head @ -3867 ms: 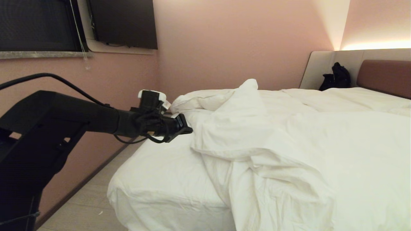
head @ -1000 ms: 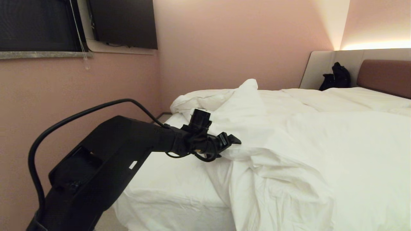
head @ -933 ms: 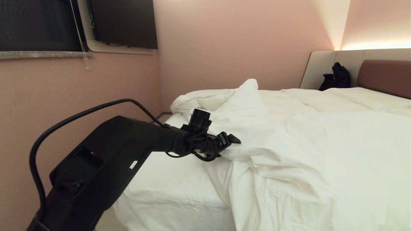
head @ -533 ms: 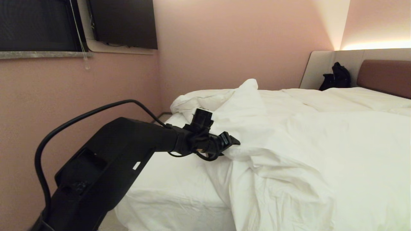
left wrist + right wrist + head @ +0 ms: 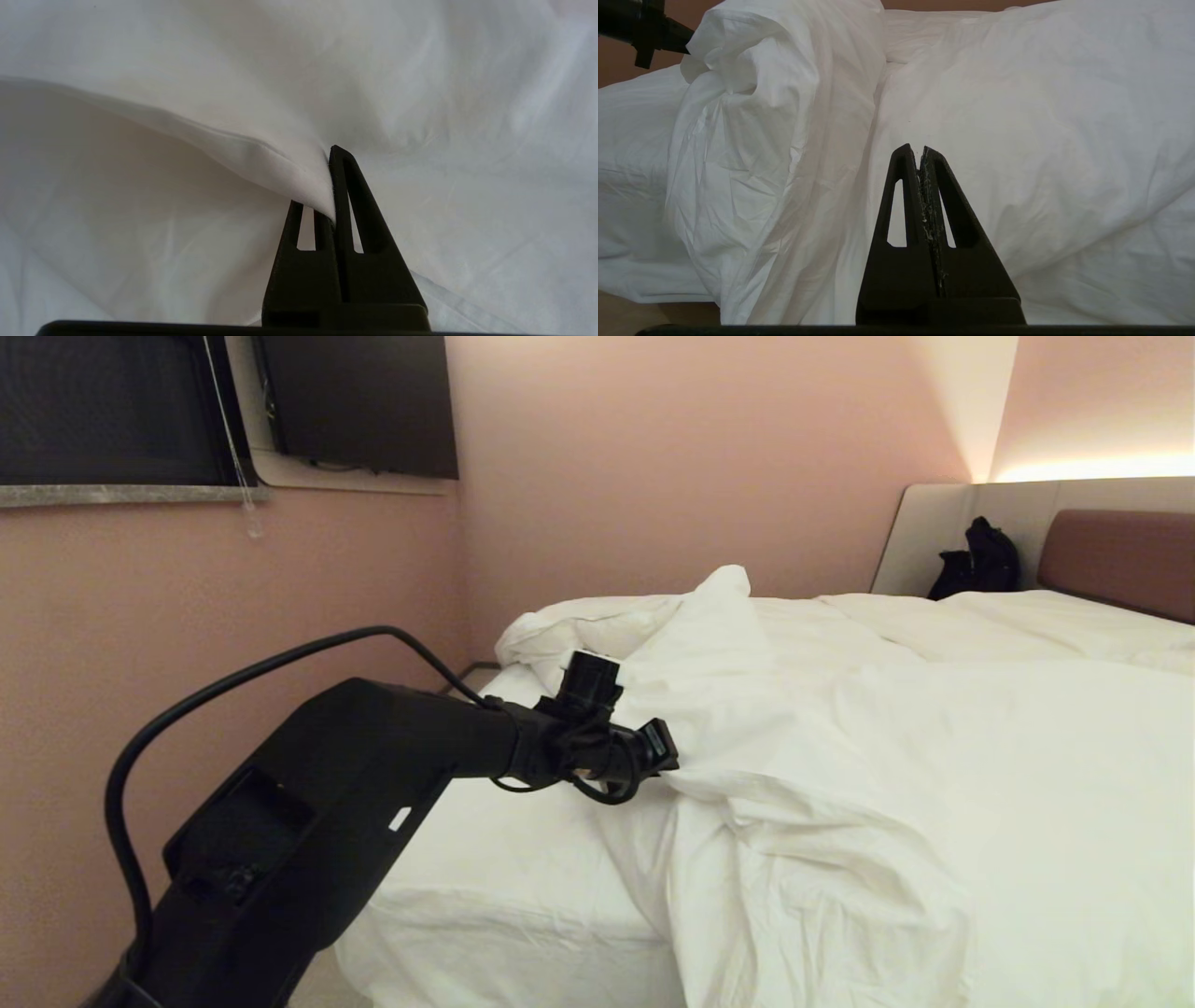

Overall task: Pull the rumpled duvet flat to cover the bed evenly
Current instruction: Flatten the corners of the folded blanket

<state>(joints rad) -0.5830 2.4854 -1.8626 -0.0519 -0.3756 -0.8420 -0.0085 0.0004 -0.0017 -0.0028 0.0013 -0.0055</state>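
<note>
The left gripper (image 5: 665,753) reaches in from the left, its fingers (image 5: 343,186) clamped on a folded edge of the duvet (image 5: 887,756). The duvet lies rumpled across the bed (image 5: 485,887), leaving the near-left corner uncovered. The right gripper (image 5: 920,151) hangs before the duvet's draped side, fingers pressed together on nothing

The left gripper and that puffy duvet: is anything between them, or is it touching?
Nothing lies between them. In the left wrist view, the left gripper is shut directly on a folded edge of the duvet, cloth pinched between its fingers.
</note>
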